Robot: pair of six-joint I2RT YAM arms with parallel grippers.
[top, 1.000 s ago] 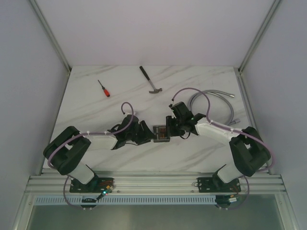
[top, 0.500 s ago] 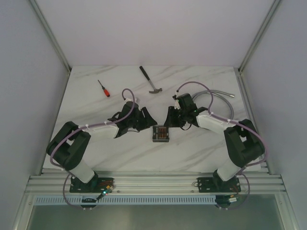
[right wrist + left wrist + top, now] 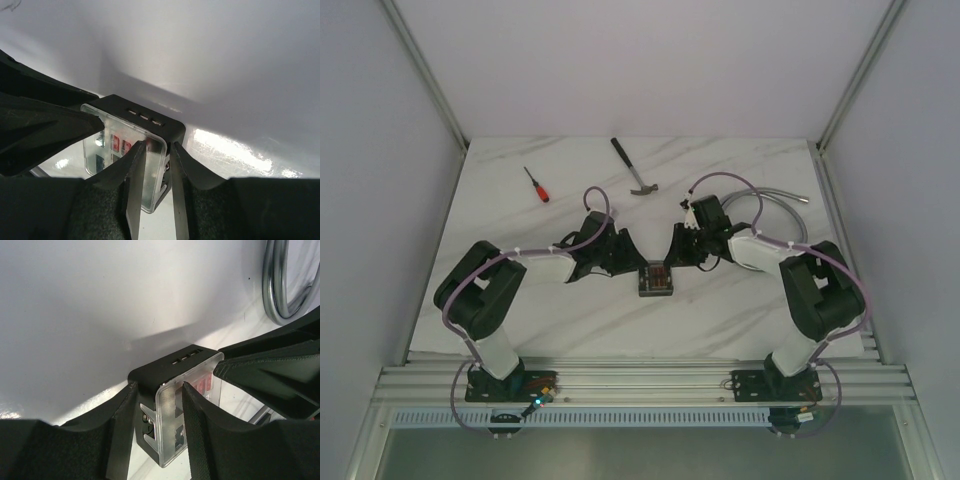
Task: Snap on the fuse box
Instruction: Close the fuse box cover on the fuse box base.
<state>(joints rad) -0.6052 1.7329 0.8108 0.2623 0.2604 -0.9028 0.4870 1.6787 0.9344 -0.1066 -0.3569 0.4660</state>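
Pressing squarely is advised: the fuse box (image 3: 656, 279) is straddled by the spread left claw (image 3: 159, 388); whether the right claw (image 3: 157, 146) pinches cannot be told.

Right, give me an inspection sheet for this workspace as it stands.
Surface: white marble-look table.
Job's things: fuse box flat at the centre, clear cover over red fuses.
Clutter: screwdriver and hammer at the far side; metal hose far right.
Grippers: left gripper and right gripper each at a far corner of the box, which shows between the fingers; whether they grip it cannot be told.
Cables: purple cables looped along both arms.
Surroundings: plain grey walls; aluminium rail at the near edge.
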